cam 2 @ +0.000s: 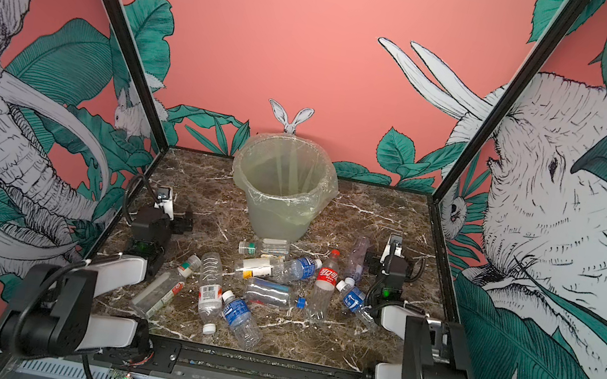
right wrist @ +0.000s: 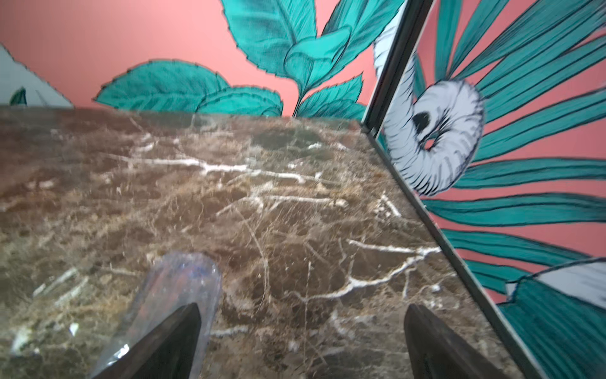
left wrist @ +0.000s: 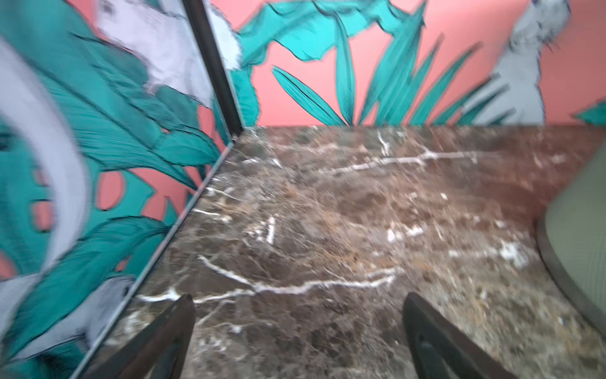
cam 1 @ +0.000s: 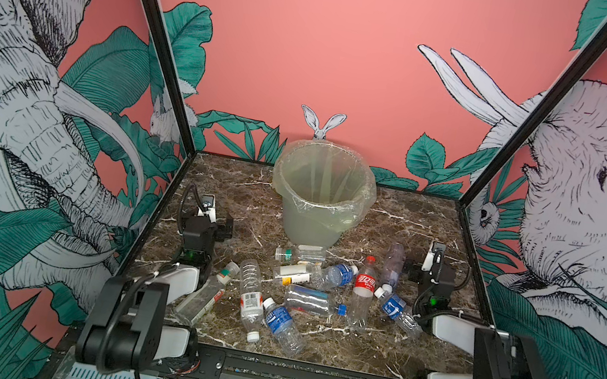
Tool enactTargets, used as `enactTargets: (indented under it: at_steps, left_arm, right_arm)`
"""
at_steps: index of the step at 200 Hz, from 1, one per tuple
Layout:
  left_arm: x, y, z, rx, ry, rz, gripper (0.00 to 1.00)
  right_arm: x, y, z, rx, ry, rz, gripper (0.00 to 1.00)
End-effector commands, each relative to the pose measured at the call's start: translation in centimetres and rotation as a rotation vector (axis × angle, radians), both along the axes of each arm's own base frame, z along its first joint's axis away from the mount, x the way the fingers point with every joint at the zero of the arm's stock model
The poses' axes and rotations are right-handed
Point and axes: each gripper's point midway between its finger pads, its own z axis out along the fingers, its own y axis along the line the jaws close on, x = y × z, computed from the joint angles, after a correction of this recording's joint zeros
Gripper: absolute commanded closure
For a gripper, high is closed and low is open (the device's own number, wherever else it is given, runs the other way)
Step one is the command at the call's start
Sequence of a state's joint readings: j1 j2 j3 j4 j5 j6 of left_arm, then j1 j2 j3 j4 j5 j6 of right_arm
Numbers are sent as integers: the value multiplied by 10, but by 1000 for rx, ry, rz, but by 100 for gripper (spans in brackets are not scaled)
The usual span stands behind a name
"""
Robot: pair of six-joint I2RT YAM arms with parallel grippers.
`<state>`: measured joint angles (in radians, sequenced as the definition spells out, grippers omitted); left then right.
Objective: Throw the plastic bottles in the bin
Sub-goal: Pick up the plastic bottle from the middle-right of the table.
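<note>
The bin (cam 1: 307, 229) (cam 2: 274, 223), grey-green with a clear bag liner, stands upright at the back middle of the table. Several plastic bottles lie in front of it, among them a red-labelled one (cam 1: 363, 289), a blue-labelled one (cam 1: 280, 321) and a tall clear one (cam 1: 201, 295). My left gripper (cam 1: 223, 227) (left wrist: 300, 302) is open over bare marble, left of the bin (left wrist: 580, 246). My right gripper (cam 1: 407, 270) (right wrist: 303, 310) is open too, with nothing between its fingers. A clear bottle (cam 1: 392, 267) (right wrist: 183, 285) lies just outside one finger.
The brown marble table (cam 1: 370, 350) is walled by printed panels on the left, right and back, with black corner posts (cam 1: 158, 47). Both arms' bases sit at the front edge. Bare marble lies beside and behind the bin.
</note>
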<state>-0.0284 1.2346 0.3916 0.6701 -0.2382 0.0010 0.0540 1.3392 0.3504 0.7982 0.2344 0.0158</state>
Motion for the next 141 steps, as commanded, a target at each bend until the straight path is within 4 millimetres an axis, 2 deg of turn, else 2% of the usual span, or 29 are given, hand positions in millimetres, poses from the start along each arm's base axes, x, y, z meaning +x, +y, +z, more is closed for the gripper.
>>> enactTargets:
  at_steps: [1,23,39,54,67,79,90,112,141]
  left_arm:
    - [-13,17,12,-57,51,146,0]
    - [-14,15,23,-133,44,160,0]
    - [-16,15,22,-202,84,189,0]
    - [-13,9,18,-265,119,180,0]
    - [-10,-1,16,-313,133,140,0]
    - [-7,-13,17,-341,136,75,0]
    - [-8,-23,19,-371,137,36,0]
    - [-12,-45,24,-414,134,-54,0]
    - [-22,-83,30,-372,149,-179,3]
  right_arm:
    - [-5,-21,18,11,19,-150,1]
    - [-11,-39,32,51,83,-296,1]
    - [-22,-55,48,121,129,-456,1]
    - [-36,-59,65,195,208,-548,1]
    - [-36,-46,71,255,242,-484,1]
    - [-29,-24,72,335,208,-352,1]
    - [-33,-15,73,368,210,-323,1]
    - [-41,0,75,317,290,-297,1]
    - [-53,33,75,237,379,-192,1]
